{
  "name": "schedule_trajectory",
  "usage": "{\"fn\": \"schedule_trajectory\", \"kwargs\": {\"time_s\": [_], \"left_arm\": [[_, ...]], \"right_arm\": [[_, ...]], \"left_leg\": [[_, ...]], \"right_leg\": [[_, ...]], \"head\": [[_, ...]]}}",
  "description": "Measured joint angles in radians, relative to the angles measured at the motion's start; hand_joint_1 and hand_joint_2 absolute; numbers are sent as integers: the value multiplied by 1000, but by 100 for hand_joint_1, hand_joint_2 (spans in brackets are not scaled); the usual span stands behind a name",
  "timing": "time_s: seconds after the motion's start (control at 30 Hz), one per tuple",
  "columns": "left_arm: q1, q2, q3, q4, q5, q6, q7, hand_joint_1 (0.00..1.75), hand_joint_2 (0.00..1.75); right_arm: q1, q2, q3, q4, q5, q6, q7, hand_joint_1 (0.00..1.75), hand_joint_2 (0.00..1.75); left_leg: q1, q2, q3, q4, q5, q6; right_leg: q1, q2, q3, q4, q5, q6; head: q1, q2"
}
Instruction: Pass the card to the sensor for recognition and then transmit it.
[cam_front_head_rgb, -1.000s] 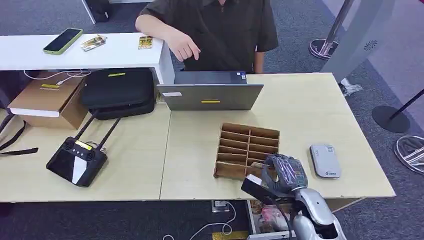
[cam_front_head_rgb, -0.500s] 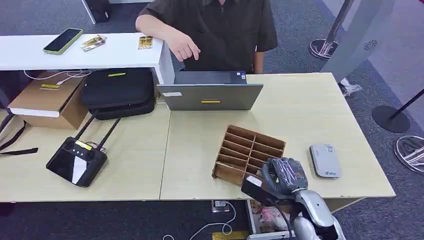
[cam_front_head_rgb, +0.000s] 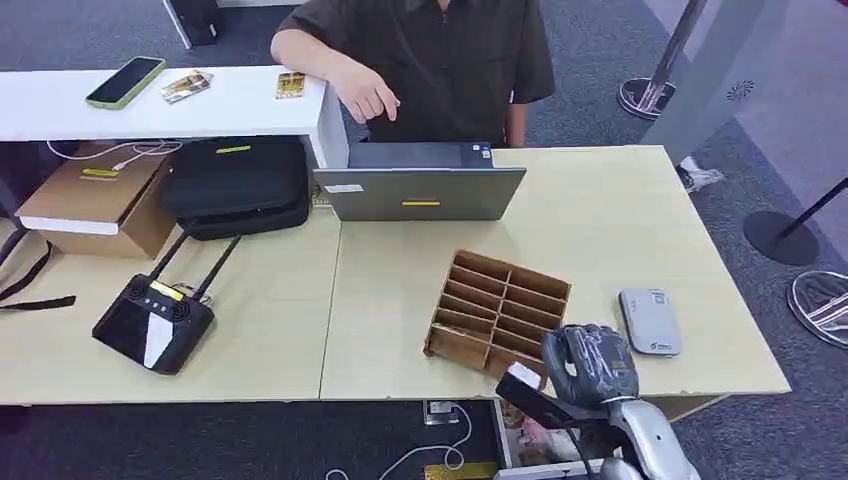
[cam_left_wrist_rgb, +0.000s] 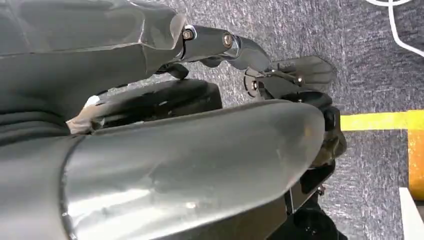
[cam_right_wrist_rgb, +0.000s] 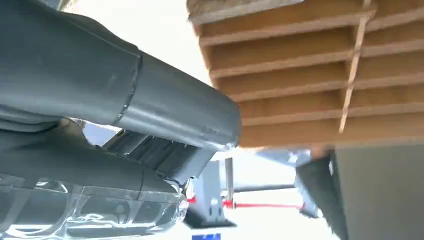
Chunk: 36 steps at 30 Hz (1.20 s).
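Right hand (cam_front_head_rgb: 590, 362): low in the head view, right of centre, at the table's near edge, just beside the near right corner of the wooden divider box; fingers curled inward under a clear wrap; whether they pinch a card I cannot tell.
Left hand (cam_left_wrist_rgb: 150, 125): big in its wrist view, over grey carpet with a yellow floor stripe; thumb and dark fingers lie close together; what they hold, if anything, cannot be told.
Card: too hidden to place in any view.
Wooden divider box (cam_front_head_rgb: 499, 310): lower centre-right of the head view, turned askew on the table, its slots seen close in the right wrist view (cam_right_wrist_rgb: 310, 75).
Sensor (cam_front_head_rgb: 650, 321): small grey flat device lying right of the box, apart from it.
Table (cam_front_head_rgb: 620, 210): pale wood, middle of the frame.
Remote controller (cam_front_head_rgb: 153, 321): lower left, two antennas up.
Laptop (cam_front_head_rgb: 420, 185): centre, lid towards the camera.
Black bag (cam_front_head_rgb: 235, 185): left of the laptop.
Person (cam_front_head_rgb: 430, 60): top centre, one hand hanging over the laptop.
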Motion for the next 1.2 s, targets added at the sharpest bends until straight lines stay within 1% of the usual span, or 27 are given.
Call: {"fn": "schedule_trajectory", "kwargs": {"time_s": [0.03,0.07,0.1,0.13,0.23,0.4,0.6,0.97,1.2], "left_arm": [[0,0,0,0,0,0,-1,0,0],[0,-1,0,0,0,0,-2,0,0],[0,-2,0,0,0,1,-2,0,0],[0,-2,0,0,0,2,-2,0,0],[0,-4,-1,0,0,2,-2,0,0],[-1,-4,-5,0,0,2,-2,0,0],[-1,-4,-17,0,0,3,-2,0,0],[-1,-5,-26,0,-5,3,-2,0,0],[-1,-5,-27,0,-6,3,-3,0,0]], "right_arm": [[4,3,-7,-11,7,-11,-2,175,0],[7,3,-14,-22,9,-21,-5,161,0],[10,5,-21,-34,14,-28,-8,3,0],[12,6,-27,-43,17,-33,-9,0,0],[20,11,-45,-67,17,-37,-14,0,0],[26,19,-54,-75,16,-9,-26,0,0],[28,28,-60,-74,3,13,-40,0,0],[28,49,-59,-50,-27,51,-40,0,0],[28,56,-59,-43,-31,55,-40,0,0]], "left_leg": [[0,0,0,0,0,0],[0,0,0,0,0,0],[0,0,0,0,0,0],[0,0,0,0,0,0],[0,0,0,0,0,0],[0,0,0,0,0,0],[0,0,0,0,0,0],[0,0,0,0,0,0],[0,0,0,0,0,0]], "right_leg": [[0,0,0,0,0,0],[0,0,0,0,0,0],[0,0,0,0,0,0],[0,0,0,0,0,0],[0,0,0,0,0,0],[0,0,0,0,0,0],[0,0,0,0,0,0],[0,0,0,0,0,0],[0,0,0,0,0,0]], "head": [[0,0],[0,0],[0,0],[0,0],[0,0],[0,0],[0,0],[0,0],[0,0]]}}
